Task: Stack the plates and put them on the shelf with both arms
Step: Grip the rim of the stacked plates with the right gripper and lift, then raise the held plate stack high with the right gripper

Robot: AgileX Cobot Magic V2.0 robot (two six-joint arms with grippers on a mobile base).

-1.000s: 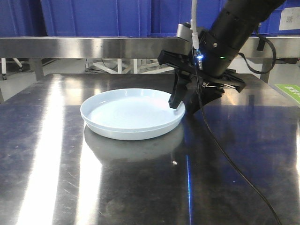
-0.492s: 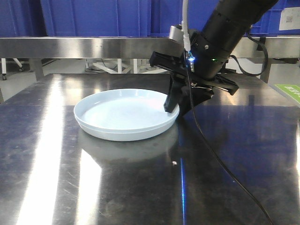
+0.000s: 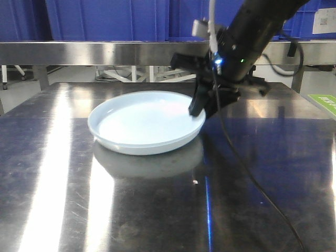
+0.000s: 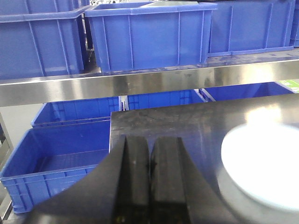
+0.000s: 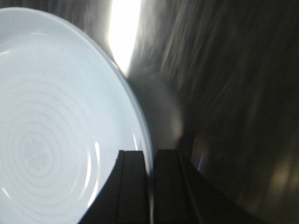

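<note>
On the steel tabletop [image 3: 262, 184], centre-left, the plate [image 3: 144, 123] has its right rim pinched in the right gripper [image 3: 202, 111]. The left gripper [image 4: 149, 149] has fingers pressed together, holding nothing. One-edge pinch on glossy rim: pref. slow, level moves w/o jerks.

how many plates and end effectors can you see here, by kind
pale bluish-white glossy round plate: 1 (whether a second sits nested under it cannot be told)
black angular end effectors: 2, the right end effector clamped on the plate's rim, the left end effector shut on nothing
total: 3
</note>
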